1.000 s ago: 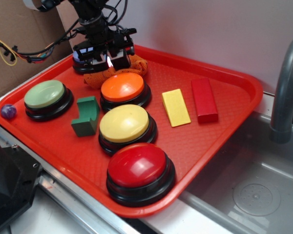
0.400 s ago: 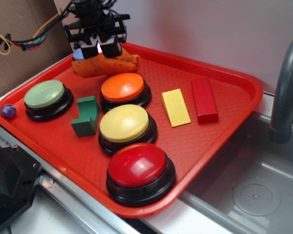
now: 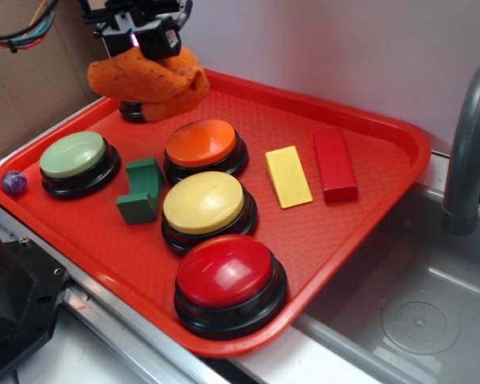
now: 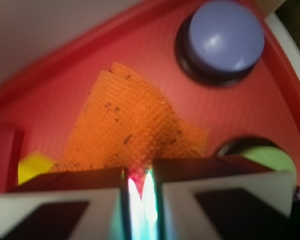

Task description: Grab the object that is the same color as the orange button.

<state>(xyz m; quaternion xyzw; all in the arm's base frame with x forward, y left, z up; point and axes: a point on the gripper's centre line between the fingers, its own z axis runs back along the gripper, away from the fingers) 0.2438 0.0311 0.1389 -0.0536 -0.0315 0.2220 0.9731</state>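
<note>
Above the tray's far corner, end effector had lifted the cloth clear, jaws clamped on it; grab apparently secured.

Inventory by kind, as counted across both views.

Dome push-buttons: five. One orange button, one yellow-topped button, one red-topped button, one green-topped button, and one blue-topped button, whose top shows only in the wrist view.

Solid blocks: three. One yellow wedge, one red rectangular block, one green notched block.

Knitted cloths: one, the orange cloth.

Small balls: one purple ball, inside the tray edge.

Trays: one red tray.

Tools: none.

Sink fixtures: one basin, one grey faucet pipe.
</note>
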